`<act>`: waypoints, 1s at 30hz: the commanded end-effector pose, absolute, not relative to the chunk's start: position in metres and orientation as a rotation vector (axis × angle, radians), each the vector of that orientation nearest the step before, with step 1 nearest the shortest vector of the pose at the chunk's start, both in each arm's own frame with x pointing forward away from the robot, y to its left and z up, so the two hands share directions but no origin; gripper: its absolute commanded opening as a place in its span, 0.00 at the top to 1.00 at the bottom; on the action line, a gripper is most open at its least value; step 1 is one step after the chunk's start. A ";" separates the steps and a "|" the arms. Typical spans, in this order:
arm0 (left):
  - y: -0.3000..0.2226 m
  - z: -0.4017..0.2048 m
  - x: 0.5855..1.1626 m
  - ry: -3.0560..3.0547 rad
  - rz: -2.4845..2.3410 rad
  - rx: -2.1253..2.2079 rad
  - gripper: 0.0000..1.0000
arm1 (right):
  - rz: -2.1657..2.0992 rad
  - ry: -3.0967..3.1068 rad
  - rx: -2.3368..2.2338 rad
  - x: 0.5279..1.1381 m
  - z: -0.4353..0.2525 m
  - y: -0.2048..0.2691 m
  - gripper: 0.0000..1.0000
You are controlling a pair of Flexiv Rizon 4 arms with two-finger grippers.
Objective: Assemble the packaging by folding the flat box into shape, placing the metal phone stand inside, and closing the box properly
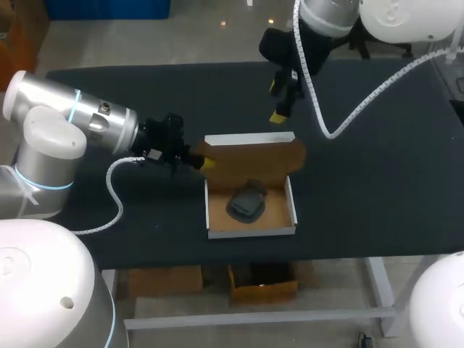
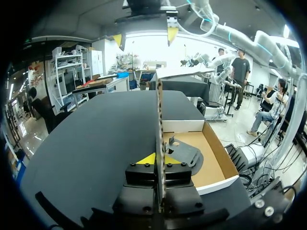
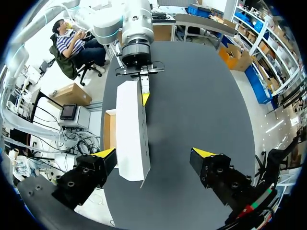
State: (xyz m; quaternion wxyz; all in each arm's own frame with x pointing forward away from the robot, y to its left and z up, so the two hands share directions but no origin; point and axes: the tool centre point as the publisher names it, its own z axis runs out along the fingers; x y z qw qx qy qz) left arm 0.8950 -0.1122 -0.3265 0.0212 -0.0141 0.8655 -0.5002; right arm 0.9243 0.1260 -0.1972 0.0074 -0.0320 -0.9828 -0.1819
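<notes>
The cardboard box (image 1: 212, 210) lies in the middle of the table as an open tray, white outside and brown inside. A dark grey metal phone stand (image 1: 246, 203) rests in it. The lid (image 1: 250, 156) stands up along the far side. My left gripper (image 1: 205, 161) is shut on the lid's left edge; in the left wrist view the lid (image 2: 159, 115) runs edge-on between the yellow tips of the left gripper (image 2: 160, 159), with the stand (image 2: 184, 153) beside them. My right gripper (image 1: 281, 101) hangs open above and behind the lid. The right wrist view shows the right gripper (image 3: 154, 153) spread wide over the lid's white face (image 3: 132, 129).
The black table (image 1: 377, 181) stretches bare to either side of the box. The right arm's white cable (image 1: 341, 123) loops down over the table's right half. The box's front wall (image 1: 252, 231) sits close to the table's near edge.
</notes>
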 end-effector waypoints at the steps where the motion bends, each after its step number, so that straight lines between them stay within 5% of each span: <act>1: -0.112 -0.327 0.895 2.681 -1.553 -0.042 1.00 | -0.553 -3.058 -0.140 0.928 -0.199 0.123 0.00; 30: -0.107 -0.331 0.884 2.475 -1.422 0.129 1.00 | -0.592 -2.752 -0.803 0.922 -0.235 0.097 0.00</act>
